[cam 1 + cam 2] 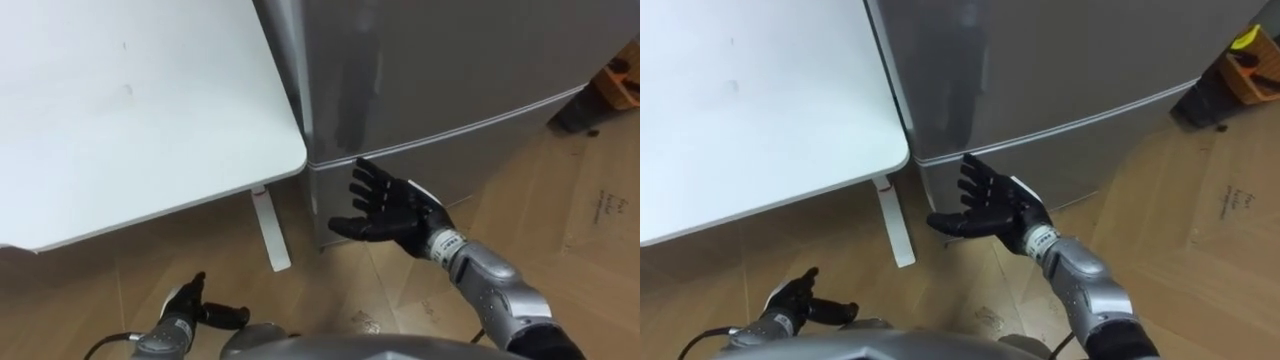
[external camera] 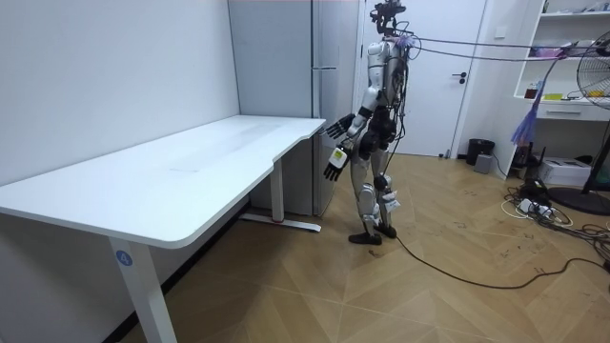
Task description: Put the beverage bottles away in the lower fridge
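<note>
Left hand (image 1: 190, 312) is held low near the surface's leg (image 1: 268, 230), fingers relaxed, nothing gripped. Right hand (image 1: 390, 210) is raised with fingers spread wide and palm empty, just before the lower door (image 1: 500, 160) of the fridge (image 1: 430, 70), near its left edge. Contact can't be judged. Lower door is seen shut. Surface (image 1: 120, 120) stands beside the fridge.

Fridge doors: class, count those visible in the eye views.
2: the upper door above the seam, the lower door beneath it, behind the open right hand. Both are shut.
</note>
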